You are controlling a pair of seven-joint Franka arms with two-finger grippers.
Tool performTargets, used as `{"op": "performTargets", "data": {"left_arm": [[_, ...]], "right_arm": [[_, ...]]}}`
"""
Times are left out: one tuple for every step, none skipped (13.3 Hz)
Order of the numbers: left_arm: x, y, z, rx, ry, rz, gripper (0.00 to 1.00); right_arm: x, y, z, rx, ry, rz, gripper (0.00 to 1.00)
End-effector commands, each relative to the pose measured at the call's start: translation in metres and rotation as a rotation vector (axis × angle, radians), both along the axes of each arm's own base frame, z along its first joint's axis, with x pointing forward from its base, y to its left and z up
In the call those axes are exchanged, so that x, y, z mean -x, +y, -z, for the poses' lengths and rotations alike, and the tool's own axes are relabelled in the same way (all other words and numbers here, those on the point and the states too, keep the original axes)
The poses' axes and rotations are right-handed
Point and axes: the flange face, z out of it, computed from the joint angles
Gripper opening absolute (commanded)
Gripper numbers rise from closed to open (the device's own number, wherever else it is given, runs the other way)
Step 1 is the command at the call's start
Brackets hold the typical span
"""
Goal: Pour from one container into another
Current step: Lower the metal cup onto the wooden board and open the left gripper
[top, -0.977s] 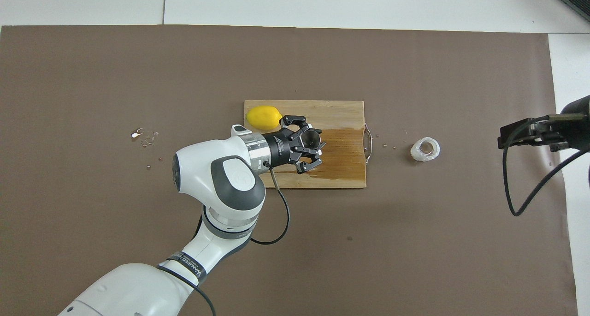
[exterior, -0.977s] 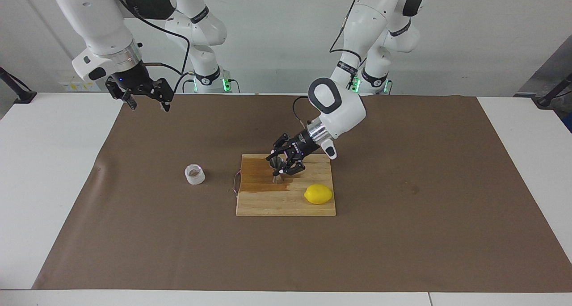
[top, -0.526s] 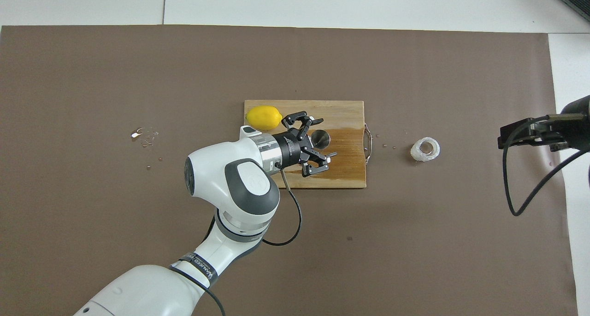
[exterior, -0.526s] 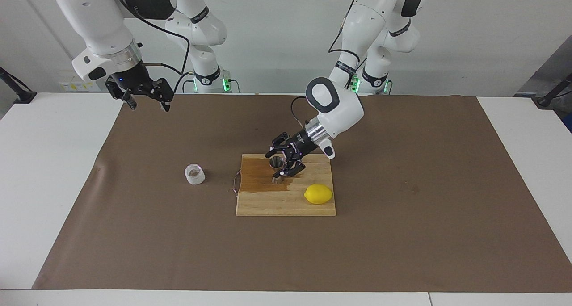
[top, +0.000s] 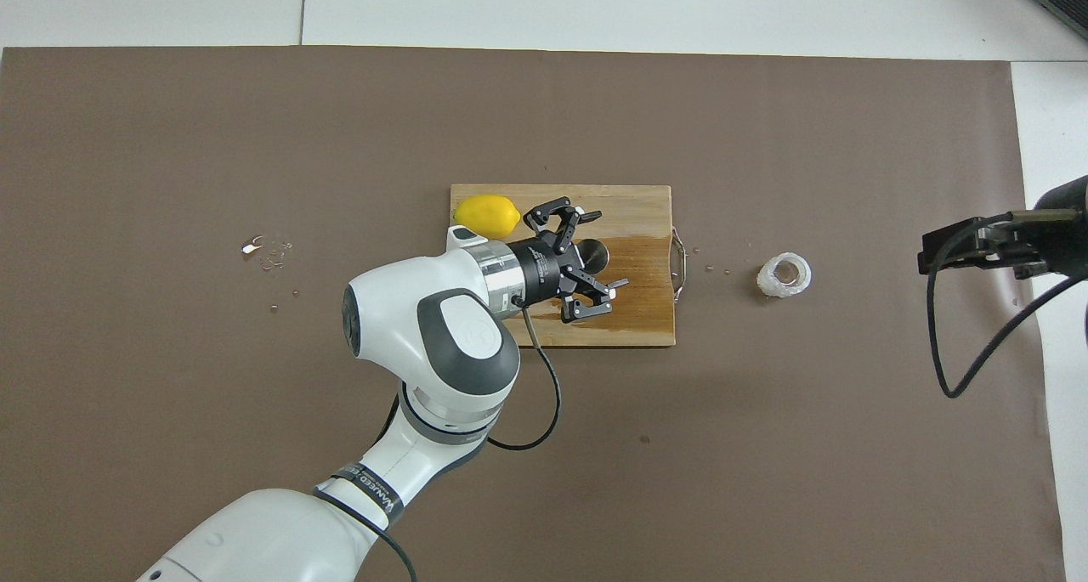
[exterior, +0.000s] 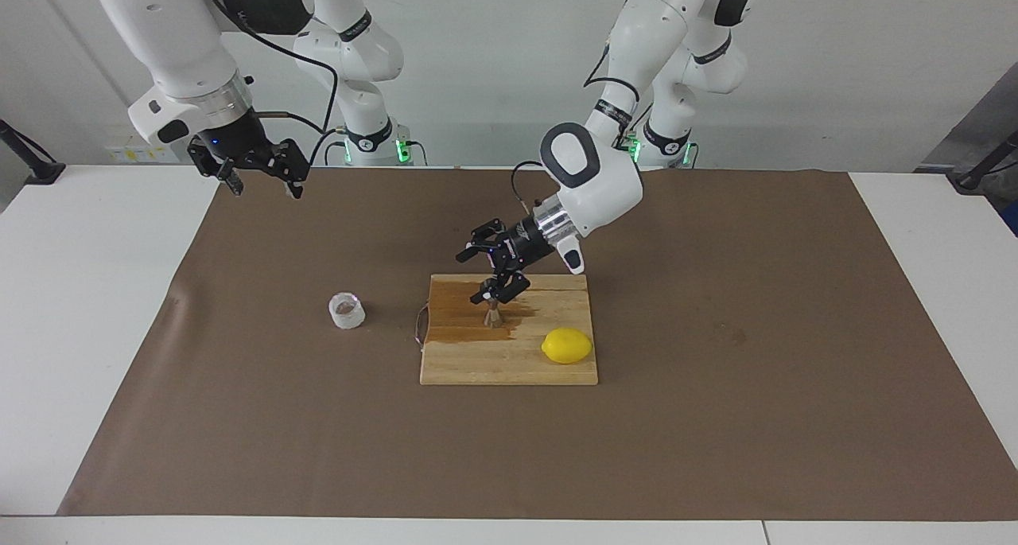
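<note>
The small steel jigger stands upright on the wet patch of the wooden cutting board. My left gripper hangs open just above it, tilted down, fingers spread to either side and clear of it. The squat clear cup sits on the brown mat beside the board, toward the right arm's end. My right gripper waits open and empty, raised over the mat's edge at that end.
A yellow lemon lies on the board's corner farthest from the robots, toward the left arm's end. A dark wet stain covers the board's half toward the cup. Water droplets dot the mat toward the left arm's end.
My left gripper opened, let go of the jigger and rose, shifting a little toward the cup. The jigger stays standing on the board. The right arm has not moved.
</note>
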Motion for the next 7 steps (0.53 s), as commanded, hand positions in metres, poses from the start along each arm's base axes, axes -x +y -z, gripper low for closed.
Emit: {"op": "performTargets", "data": {"left_arm": [[-0.006, 0.025, -0.034, -0.024, -0.048, 0.117, 1.0], [-0.008, 0.031, -0.042, -0.048, -0.077, 0.175, 1.0], [-0.011, 0.04, -0.051, -0.073, -0.103, 0.218, 1.0], [-0.012, 0.047, -0.057, -0.094, -0.116, 0.277, 1.0], [-0.015, 0.062, -0.066, -0.138, -0.137, 0.345, 1.0], [-0.014, 0.072, -0.071, -0.195, -0.15, 0.429, 1.0], [-0.015, 0.084, -0.077, -0.234, -0.157, 0.48, 1.0]], "right_arm": [[0.0, -0.001, -0.002, -0.027, -0.005, 0.024, 1.0], [0.0, -0.001, -0.002, -0.027, -0.005, 0.024, 1.0], [0.0, -0.001, -0.003, -0.026, -0.007, 0.024, 1.0], [0.0, -0.001, -0.002, -0.027, -0.005, 0.024, 1.0], [0.0, -0.001, -0.002, -0.027, -0.005, 0.024, 1.0], [0.0, -0.001, -0.002, -0.027, -0.004, 0.024, 1.0], [0.001, -0.001, -0.003, -0.026, -0.004, 0.024, 1.0]]}}
